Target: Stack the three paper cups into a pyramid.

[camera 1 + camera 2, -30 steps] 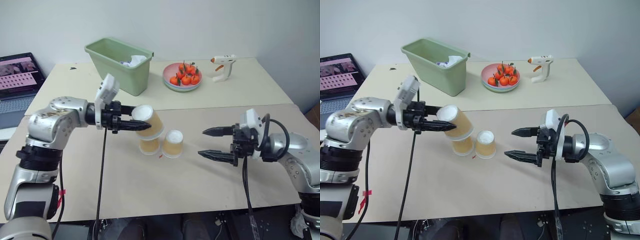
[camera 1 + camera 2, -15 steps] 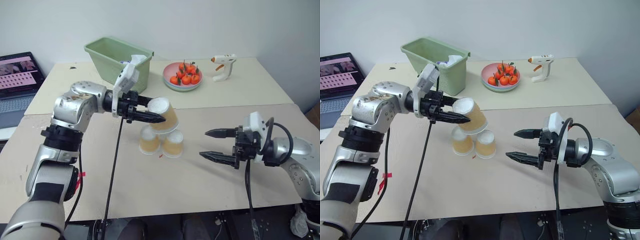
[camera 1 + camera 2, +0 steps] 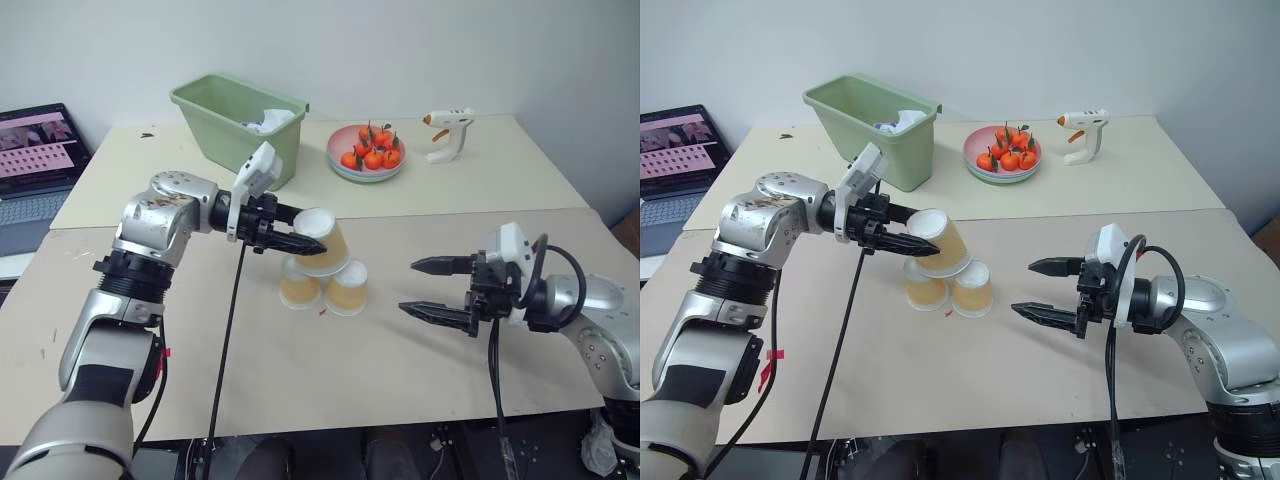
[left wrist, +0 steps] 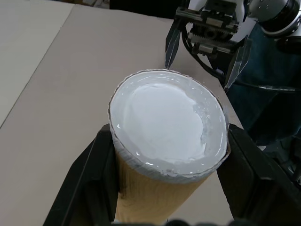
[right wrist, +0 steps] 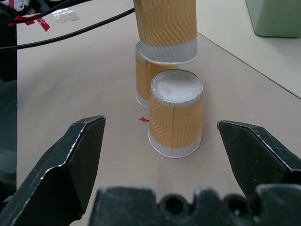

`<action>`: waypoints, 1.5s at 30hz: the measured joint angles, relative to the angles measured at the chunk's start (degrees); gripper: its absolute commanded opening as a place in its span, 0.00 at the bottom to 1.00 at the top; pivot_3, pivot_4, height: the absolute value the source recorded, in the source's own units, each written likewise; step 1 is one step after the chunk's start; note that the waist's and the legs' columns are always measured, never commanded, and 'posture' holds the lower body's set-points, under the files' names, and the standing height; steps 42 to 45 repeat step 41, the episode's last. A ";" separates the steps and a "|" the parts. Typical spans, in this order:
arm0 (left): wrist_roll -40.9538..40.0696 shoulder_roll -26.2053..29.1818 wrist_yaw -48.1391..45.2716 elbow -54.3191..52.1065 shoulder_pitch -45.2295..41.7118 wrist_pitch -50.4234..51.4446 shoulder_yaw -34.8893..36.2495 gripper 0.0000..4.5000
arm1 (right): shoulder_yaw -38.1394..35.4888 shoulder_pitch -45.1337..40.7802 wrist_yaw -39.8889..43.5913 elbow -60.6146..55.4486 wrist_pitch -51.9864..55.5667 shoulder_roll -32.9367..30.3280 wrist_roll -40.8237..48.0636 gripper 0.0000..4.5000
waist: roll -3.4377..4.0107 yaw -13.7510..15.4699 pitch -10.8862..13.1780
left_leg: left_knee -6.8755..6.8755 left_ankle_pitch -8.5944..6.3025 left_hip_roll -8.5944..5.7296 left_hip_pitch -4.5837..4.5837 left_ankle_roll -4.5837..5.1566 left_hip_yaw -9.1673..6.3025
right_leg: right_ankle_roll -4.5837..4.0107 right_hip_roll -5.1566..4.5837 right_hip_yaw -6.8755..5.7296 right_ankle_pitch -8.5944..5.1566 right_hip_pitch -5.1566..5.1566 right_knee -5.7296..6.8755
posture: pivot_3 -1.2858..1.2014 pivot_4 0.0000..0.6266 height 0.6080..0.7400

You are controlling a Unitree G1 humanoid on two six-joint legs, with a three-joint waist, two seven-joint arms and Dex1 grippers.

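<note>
Left eye view — the left end effector [image 3: 305, 241] is clamping the third cup [image 3: 322, 241], tilted only slightly with its long axis near upright and white base facing up, over the two base cups [image 3: 324, 285] on the surface [image 3: 300, 380] — next it needs settling across both and releasing; the right end effector [image 3: 433, 288] is hanging spread wide, gripping nothing.

A plain pale grey-white wall [image 3: 400, 40] stands behind the scene, with even soft light and no strong shadows. In front of it there is a beige table with a flat matte top [image 3: 300, 370]; a straight seam [image 3: 480, 213] crosses it from side to side, so the surface seems made from two boards. At the far left, a lower grey desk carries an open laptop with a pink and dark screen [image 3: 38, 150]. Below the near edge of the table the floor is dark and cannot be seen clearly.
</note>
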 measured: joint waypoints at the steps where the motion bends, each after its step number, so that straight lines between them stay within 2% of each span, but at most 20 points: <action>1: 0.70 -0.54 -0.03 0.97 0.00 -0.40 -0.12 0.56 | 0.00 0.00 -0.07 -0.01 0.00 0.00 0.00 1.00 | 0.00 0.04 0.00 | 0.01 0.00 0.00 -0.01 0.00 0.00 | 0.00 0.00 0.00 0.00 0.00 0.00 | 0.52 0.24 0.89; 6: 1.43 -1.68 -0.69 1.91 -0.16 -1.83 -0.08 0.56 | -0.01 0.04 -0.28 -0.02 0.00 0.00 0.00 1.00 | 0.00 0.07 0.00 | 0.02 0.00 0.00 0.00 0.00 0.00 | 0.01 0.00 0.00 0.01 0.01 0.00 | 0.52 0.24 0.89; 7: 1.48 -1.89 -0.71 2.18 -0.25 -2.06 -0.06 0.71 | -0.01 0.05 -0.30 -0.02 0.00 0.00 0.01 1.00 | 0.00 0.09 0.00 | 0.02 0.00 0.00 0.00 0.00 0.00 | 0.01 0.00 0.00 0.01 0.01 0.01 | 0.52 0.24 0.89; 9: 1.52 -2.35 -0.84 2.79 -0.52 -2.33 -0.04 0.80 | -0.02 0.09 -0.36 -0.02 0.00 0.00 0.01 1.00 | 0.00 0.13 0.00 | 0.03 0.00 0.00 0.01 0.00 0.00 | 0.01 0.00 0.00 0.01 0.03 0.02 | 0.52 0.24 0.89; 11: 1.91 -2.65 -0.98 3.16 -0.58 -2.18 -0.11 0.97 | -0.02 0.16 -0.50 -0.06 0.00 0.00 0.02 1.00 | 0.00 0.07 0.00 | 0.05 0.00 0.00 -0.01 0.00 0.00 | 0.02 0.00 0.00 0.01 0.02 0.01 | 0.52 0.24 0.89; 12: 2.28 -2.80 -0.87 3.16 -0.58 -2.24 -0.11 0.99 | -0.02 0.19 -0.67 -0.07 0.00 0.00 0.02 1.00 | 0.00 0.04 0.00 | 0.05 0.00 0.00 0.00 0.00 0.00 | 0.02 0.00 0.00 0.01 0.02 0.01 | 0.52 0.24 0.89; 17: 2.28 -3.41 1.00 2.05 -0.55 -1.01 0.63 0.99 | -0.03 0.20 -0.98 -0.10 0.00 0.00 0.03 1.00 | -0.01 0.03 0.00 | 0.05 0.00 0.00 -0.04 0.00 -0.01 | 0.03 0.00 0.00 0.02 -0.01 0.01 | 0.52 0.24 0.89; 24: -4.58 -3.46 5.90 -9.21 -0.10 5.32 7.81 0.99 | -0.01 0.08 -0.86 0.02 0.00 0.02 0.03 1.00 | 0.00 0.01 0.00 | 0.06 0.00 0.00 -0.05 0.00 -0.02 | 0.03 0.00 0.00 0.02 -0.03 0.02 | 0.52 0.24 0.89; 30: -10.65 -3.36 17.66 -18.97 1.27 10.20 18.38 0.99 | 0.13 -0.53 -0.90 0.43 -0.01 0.14 -0.01 1.00 | 0.01 -0.11 -0.01 | 0.04 0.01 0.01 0.05 -0.02 -0.02 | 0.03 0.00 0.04 0.03 -0.02 0.03 | 0.52 0.24 0.89; 36: -13.77 -3.03 33.33 -25.47 14.85 15.36 30.30 0.99 | -1.12 0.11 -5.54 5.78 -1.99 1.91 -3.32 1.00 | 0.00 -0.05 0.00 | 0.00 0.05 0.01 0.25 -0.09 0.01 | -0.03 0.00 0.14 0.07 0.06 0.06 | 0.52 0.24 0.89; 41: -15.25 -3.51 42.65 -32.08 28.69 16.13 36.93 0.99 | -5.40 -1.15 -15.54 17.43 -6.43 5.04 -9.56 1.00 | 0.00 0.24 0.00 | -0.02 0.08 0.01 0.25 -0.15 0.03 | -0.07 0.00 0.16 0.13 0.04 0.05 | 0.52 0.24 0.89; 45: -15.25 -3.51 42.65 -32.08 28.69 16.13 36.93 0.99 | -5.40 -1.15 -15.54 17.43 -6.43 5.04 -9.56 1.00 | 0.00 0.24 0.00 | -0.02 0.08 0.01 0.25 -0.15 0.03 | -0.07 0.00 0.16 0.13 0.04 0.05 | 0.52 0.24 0.89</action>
